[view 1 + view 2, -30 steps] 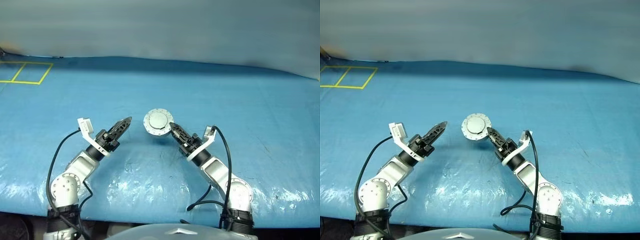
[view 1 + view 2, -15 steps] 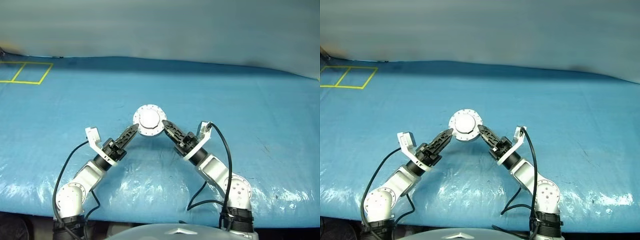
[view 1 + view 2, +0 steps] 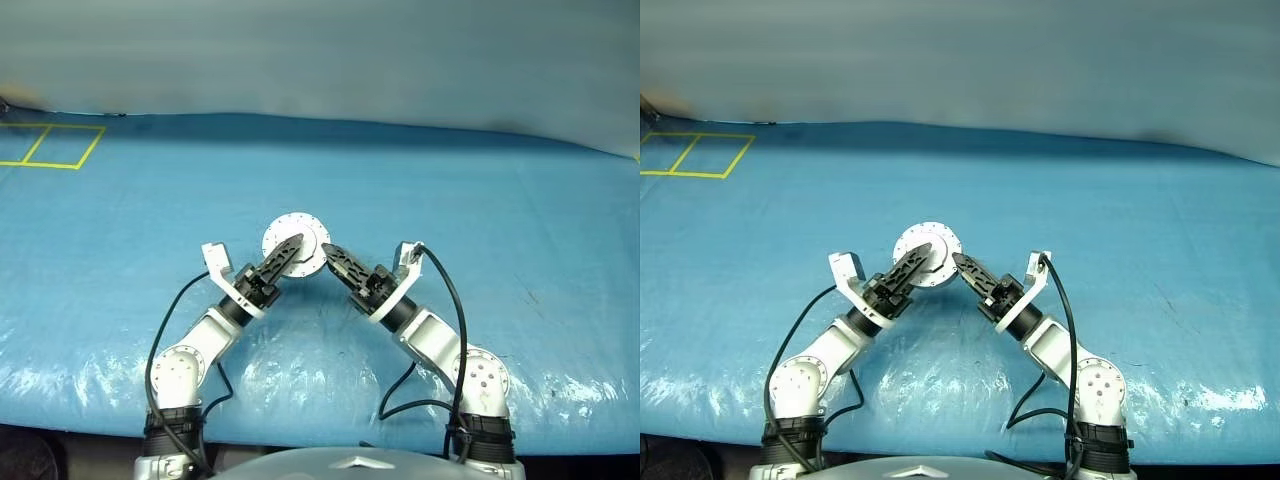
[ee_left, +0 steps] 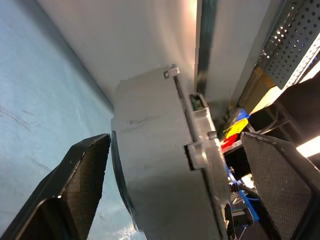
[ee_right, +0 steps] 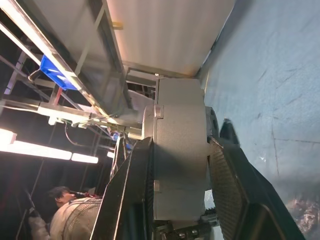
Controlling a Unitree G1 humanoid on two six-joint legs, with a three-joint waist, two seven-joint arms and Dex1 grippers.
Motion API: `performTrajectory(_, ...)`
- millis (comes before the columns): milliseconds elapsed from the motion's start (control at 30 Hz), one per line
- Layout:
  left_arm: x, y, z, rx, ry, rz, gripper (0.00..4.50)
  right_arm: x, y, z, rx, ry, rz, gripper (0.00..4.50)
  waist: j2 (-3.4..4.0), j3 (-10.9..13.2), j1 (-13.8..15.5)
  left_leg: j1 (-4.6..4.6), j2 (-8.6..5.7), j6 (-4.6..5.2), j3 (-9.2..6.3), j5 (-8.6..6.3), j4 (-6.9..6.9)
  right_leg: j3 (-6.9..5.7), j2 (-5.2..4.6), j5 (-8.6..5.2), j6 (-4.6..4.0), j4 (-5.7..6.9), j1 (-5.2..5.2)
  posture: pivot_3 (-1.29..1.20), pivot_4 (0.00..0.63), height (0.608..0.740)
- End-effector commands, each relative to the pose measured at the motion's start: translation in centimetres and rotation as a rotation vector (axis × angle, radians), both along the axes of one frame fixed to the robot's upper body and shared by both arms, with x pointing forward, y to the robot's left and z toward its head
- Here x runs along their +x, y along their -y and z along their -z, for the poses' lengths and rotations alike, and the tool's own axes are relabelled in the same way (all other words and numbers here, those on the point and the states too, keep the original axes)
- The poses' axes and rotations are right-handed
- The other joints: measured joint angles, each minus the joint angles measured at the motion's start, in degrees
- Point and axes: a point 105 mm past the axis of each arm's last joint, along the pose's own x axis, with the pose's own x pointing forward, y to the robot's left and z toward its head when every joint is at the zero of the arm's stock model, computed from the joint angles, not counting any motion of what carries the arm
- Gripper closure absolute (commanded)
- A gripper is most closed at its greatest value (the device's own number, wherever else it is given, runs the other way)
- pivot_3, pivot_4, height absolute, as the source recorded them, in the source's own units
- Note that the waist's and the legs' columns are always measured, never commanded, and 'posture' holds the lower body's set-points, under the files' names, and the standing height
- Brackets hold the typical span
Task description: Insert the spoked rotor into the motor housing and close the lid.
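Head camera first: dead centre of the frame, the motor housing point(image 3: 295, 245) is up off the blue table point(image 3: 520, 230), its round silver face with small rim tabs turned toward the camera. The right gripper point(image 3: 328, 254) comes in from the lower right and is clamped on the housing's right edge. The left gripper point(image 3: 291, 249) reaches in from the lower left, its black fingers point(image 3: 283, 256) lying across the lower left part of the disc. A yellow taped grid point(image 3: 50, 146) sits in the upper left corner of the table.

Over to the left wrist camera: the housing point(image 4: 160, 165) fills the middle, seen edge-on, grey and thick. The left gripper point(image 4: 185, 190) is spread wide, one finger at lower left, the other at lower right, both clear of the metal, so nothing is grasped.

Now the right wrist camera: the housing point(image 5: 180, 160) stands edge-on in the centre, and the right gripper point(image 5: 181, 190) pinches it, a finger pressed on each flat side. A person point(image 5: 65, 210) shows at lower left.
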Motion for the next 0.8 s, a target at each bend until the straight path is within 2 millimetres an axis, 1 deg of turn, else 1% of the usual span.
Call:
performTrajectory(33, 0.1, 0.2, -0.5, -0.012, 0.016, 0.015, 0.05, -0.4, -0.2, -2.8, 0.056, 0.103, -0.021, 3.3, 0.0, 0.0, 0.0, 0.0, 0.0, 0.0, -0.01, 0.0, 0.0, 0.0, 0.0, 0.0, 0.0, 0.0, 0.0, 0.0, 0.15, 0.74)
performTrajectory(133, 0.1, -0.3, -0.8, -0.013, 0.027, -0.001, 0.05, -0.4, -0.1, -2.7, 0.052, 0.103, -0.018, 3.3, 0.0, 0.0, 0.0, 0.0, 0.0, 0.0, 0.0, 0.0, 0.0, 0.0, 0.0, 0.0, 0.0, 0.0, 0.0, 0.0, 0.15, 0.74)
performTrajectory(333, 0.3, -0.3, -1.0, -0.007, 0.037, -0.015, 0.05, -0.3, -0.1, -2.5, 0.049, 0.093, -0.018, 3.3, 0.0, 0.0, 0.1, 0.0, 0.0, 0.0, -0.01, 0.0, 0.0, 0.0, -0.01, 0.0, 0.0, 0.0, 0.0, 0.0, 0.15, 0.74)
performTrajectory(433, 0.2, 0.1, -1.1, -0.015, 0.038, -0.006, 0.66, -0.2, -0.2, -2.5, 0.047, 0.087, -0.02, 3.3, 0.0, 0.0, 0.1, 0.0, 0.0, 0.0, -0.01, 0.0, 0.0, 0.0, -0.01, 0.0, 0.0, 0.0, 0.0, 0.0, 0.15, 0.74)
performTrajectory(533, 0.3, 0.4, -0.7, 0.002, 0.01, -0.003, 1.67, -0.1, -0.2, -2.4, 0.048, 0.08, -0.019, 3.3, -0.01, 0.0, 0.1, -0.01, 0.0, 0.0, 0.0, 0.0, 0.01, 0.0, -0.01, 0.0, 0.0, 0.0, 0.0, 0.0, 0.15, 0.74)
performTrajectory(567, 0.5, 0.4, -0.5, 0.009, -0.008, -0.015, 1.87, -0.1, -0.2, -2.3, 0.047, 0.076, -0.017, 3.3, -0.01, 0.0, 0.1, -0.01, 0.0, 0.0, -0.01, 0.0, 0.0, 0.0, -0.01, 0.0, 0.01, -0.01, 0.0, 0.0, 0.15, 0.74)
performTrajectory(633, 0.8, 0.3, -0.6, 0.001, -0.014, -0.018, 1.87, 0.0, -0.2, -2.2, 0.047, 0.069, -0.014, 3.3, -0.01, 0.0, 0.1, -0.01, 0.0, 0.0, -0.01, 0.0, 0.01, 0.0, -0.01, 0.0, 0.0, -0.01, 0.0, 0.0, 0.15, 0.74)
performTrajectory(733, 0.3, 0.5, -1.4, -0.028, 0.024, 0.017, 1.89, 0.0, -0.2, -2.2, 0.048, 0.064, -0.012, 3.3, -0.02, 0.0, 0.0, -0.01, 0.0, 0.0, -0.01, 0.0, 0.01, 0.0, 0.0, 0.0, 0.0, 0.0, 0.0, 0.0, 0.15, 0.74)
performTrajectory(800, 0.1, 0.7, -1.4, -0.025, 0.024, 0.035, 1.9, 0.0, -0.2, -2.2, 0.049, 0.059, -0.011, 3.3, -0.02, 0.0, 0.0, -0.01, 0.0, 0.0, -0.01, 0.0, 0.0, 0.0, 0.0, 0.0, 0.0, 0.0, 0.0, 0.0, 0.15, 0.74)
